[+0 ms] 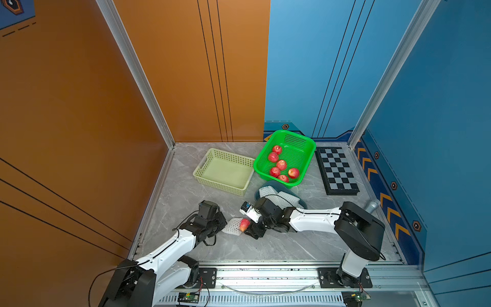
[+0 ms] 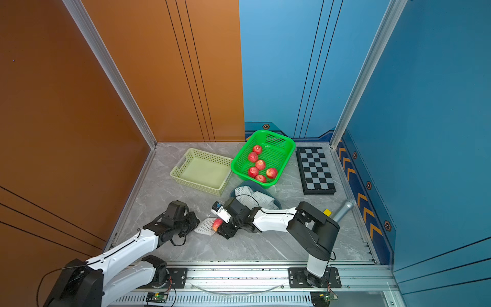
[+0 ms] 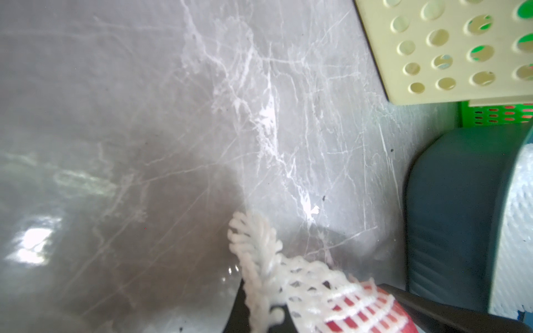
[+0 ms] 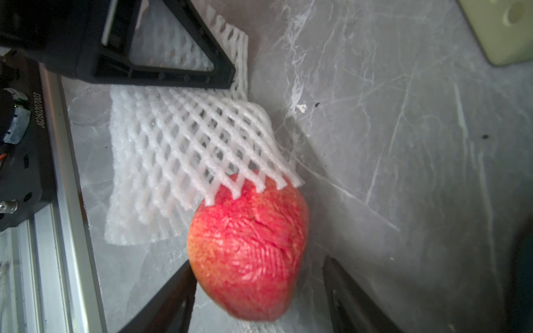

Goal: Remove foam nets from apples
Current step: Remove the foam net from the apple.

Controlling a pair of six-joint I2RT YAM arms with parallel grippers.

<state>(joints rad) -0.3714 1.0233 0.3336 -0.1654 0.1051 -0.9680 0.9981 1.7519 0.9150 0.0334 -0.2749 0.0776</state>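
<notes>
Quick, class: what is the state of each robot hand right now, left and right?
Left hand: closed, pinching the foam net.
Right hand: open, fingers either side of the apple, not clamping it.

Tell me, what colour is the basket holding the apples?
Bright green plastic mesh basket, clearest in a top view.
</notes>
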